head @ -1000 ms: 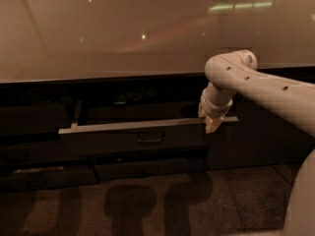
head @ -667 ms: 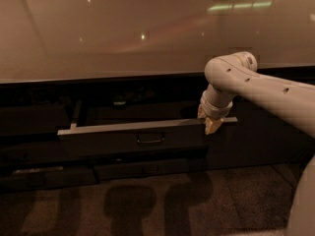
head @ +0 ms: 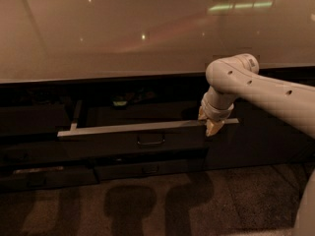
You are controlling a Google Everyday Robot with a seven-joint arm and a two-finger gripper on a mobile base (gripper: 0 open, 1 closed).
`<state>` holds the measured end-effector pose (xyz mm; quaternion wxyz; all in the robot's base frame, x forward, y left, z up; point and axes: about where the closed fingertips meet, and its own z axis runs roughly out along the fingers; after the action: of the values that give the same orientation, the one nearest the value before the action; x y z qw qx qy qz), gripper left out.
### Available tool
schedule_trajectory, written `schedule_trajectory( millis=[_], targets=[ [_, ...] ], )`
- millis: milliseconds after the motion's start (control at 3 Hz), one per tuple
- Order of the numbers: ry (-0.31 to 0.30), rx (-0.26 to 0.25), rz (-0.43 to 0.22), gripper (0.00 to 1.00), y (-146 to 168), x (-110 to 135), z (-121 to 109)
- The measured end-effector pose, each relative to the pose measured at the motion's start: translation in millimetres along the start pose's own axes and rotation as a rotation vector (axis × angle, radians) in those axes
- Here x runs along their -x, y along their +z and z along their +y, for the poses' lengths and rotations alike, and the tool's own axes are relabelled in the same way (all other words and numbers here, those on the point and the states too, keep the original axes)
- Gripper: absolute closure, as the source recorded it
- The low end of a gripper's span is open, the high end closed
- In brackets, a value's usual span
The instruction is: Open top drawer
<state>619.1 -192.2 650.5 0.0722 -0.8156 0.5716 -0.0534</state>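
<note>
The top drawer (head: 123,140) is a wide dark drawer under the counter, pulled partly out, with a pale top rim and a small metal loop handle (head: 150,140) at the middle of its front. Its inside is dark. My gripper (head: 208,123) hangs from the white arm coming in from the right. It sits at the right end of the drawer's pale rim, right of the handle, with its yellowish fingertips at the rim.
A glossy beige countertop (head: 147,33) spans the view above the drawers. A narrower drawer (head: 147,170) with the same handle sits below the top one. Speckled dark floor (head: 197,205) lies in front. The arm (head: 275,95) crosses the right side.
The drawer's rim and the gripper stand nearly as before; little visible movement.
</note>
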Motion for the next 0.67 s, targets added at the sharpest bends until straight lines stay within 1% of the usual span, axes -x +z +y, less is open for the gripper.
schedule_trajectory(
  millis=[333,667],
  targets=[
    [-0.020,-0.039,0.013,1.00,-11,-1,4],
    [-0.036,-0.022,0.006,1.00,-3,7,30]
  ],
)
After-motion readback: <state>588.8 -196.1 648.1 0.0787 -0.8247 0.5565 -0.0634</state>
